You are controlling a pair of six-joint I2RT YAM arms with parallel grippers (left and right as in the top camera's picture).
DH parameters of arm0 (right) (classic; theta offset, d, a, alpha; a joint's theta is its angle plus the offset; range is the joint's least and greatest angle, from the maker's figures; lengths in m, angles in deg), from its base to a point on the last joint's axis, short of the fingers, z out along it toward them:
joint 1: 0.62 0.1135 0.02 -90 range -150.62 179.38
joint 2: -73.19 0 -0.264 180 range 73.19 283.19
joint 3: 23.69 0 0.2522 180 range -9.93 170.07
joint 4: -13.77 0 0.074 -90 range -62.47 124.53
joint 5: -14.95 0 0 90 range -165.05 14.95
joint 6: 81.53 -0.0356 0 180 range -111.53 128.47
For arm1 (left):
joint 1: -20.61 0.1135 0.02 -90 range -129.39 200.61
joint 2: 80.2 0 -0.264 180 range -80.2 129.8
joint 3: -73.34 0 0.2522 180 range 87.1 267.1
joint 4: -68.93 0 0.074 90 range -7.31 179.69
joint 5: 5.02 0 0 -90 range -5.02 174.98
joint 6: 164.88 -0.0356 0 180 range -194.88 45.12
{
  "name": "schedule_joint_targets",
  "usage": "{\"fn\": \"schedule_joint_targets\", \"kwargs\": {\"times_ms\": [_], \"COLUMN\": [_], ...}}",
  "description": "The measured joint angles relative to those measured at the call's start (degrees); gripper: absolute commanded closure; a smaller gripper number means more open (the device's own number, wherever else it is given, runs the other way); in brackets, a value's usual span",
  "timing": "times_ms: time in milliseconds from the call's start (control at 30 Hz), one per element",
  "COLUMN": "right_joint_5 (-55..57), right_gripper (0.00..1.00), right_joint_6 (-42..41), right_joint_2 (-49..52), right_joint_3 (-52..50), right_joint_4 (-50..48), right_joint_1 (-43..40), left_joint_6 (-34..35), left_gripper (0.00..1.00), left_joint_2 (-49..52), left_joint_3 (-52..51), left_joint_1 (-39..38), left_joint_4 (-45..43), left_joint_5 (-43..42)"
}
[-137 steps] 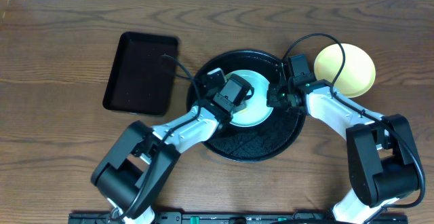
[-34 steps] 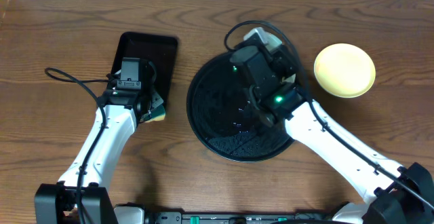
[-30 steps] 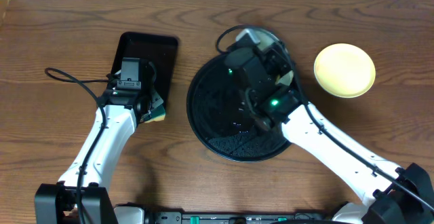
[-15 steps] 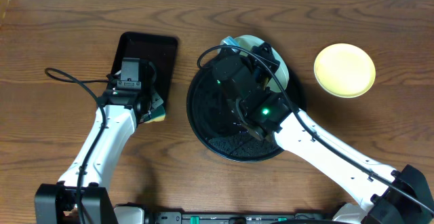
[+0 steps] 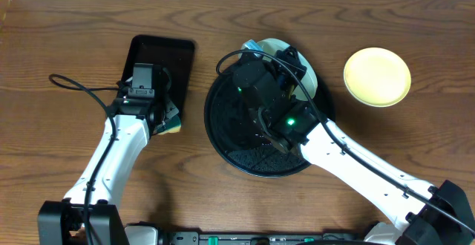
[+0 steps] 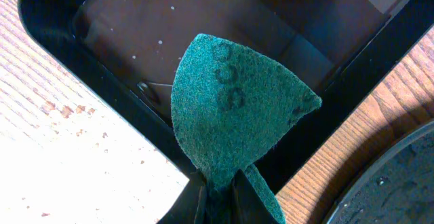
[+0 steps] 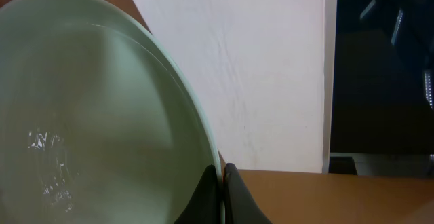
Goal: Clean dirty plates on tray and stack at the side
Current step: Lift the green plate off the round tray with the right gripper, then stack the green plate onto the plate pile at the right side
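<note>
Blue-green plate (image 7: 88, 115) — rim pinched by right fingers (image 7: 235, 195).

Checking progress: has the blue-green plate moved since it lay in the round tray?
Yes. The blue-green plate is off the middle of the round tray, toward its far rim, held tilted by its edge in the right gripper.

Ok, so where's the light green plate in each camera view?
Overhead: light green plate at the round tray's far rim, mostly hidden under the right arm.
Left wrist: not in it.
Right wrist: fills the left side, its rim pinched in the right claw.
Shared landmark: the wooden table, in all three views.
</note>
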Motion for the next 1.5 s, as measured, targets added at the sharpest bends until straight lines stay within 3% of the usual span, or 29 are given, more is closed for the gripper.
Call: {"fn": "schedule_joint_targets", "kwargs": {"times_ms": [567, 867, 1033, 1233, 1500], "right_joint_5": [0.20, -2.95, -5.01, -17.75, -45.27], "right_gripper": [0.99, 0.99, 0.99, 0.99, 0.99], "right_joint_6": [-3.21, -9.86, -17.77, -33.16, -58.23], "right_joint_2": [0.00, 0.00, 0.00, 0.00, 0.02], "right_joint_3": [0.00, 0.00, 0.00, 0.09, 0.15], "right_joint_4": [0.28, 4.13, 4.81, 10.43, 15.06], "right_joint_1": [-2.69, -4.15, -8.11, -19.17, -48.52], "left_joint_6": [0.02, 0.02, 0.02, 0.00, 0.00], "left_gripper": [0.92, 0.92, 0.93, 0.92, 0.92], "left_joint_2": [0.00, 0.00, 0.00, 0.00, 0.00], "left_joint_3": [0.00, 0.00, 0.00, 0.00, 0.00], "left_joint_1": [0.00, 0.00, 0.00, 0.00, 0.00], "left_joint_4": [0.02, 0.02, 0.02, 0.02, 0.04], "left_joint_5": [-0.02, -0.02, -0.02, 0.00, 0.00]}}
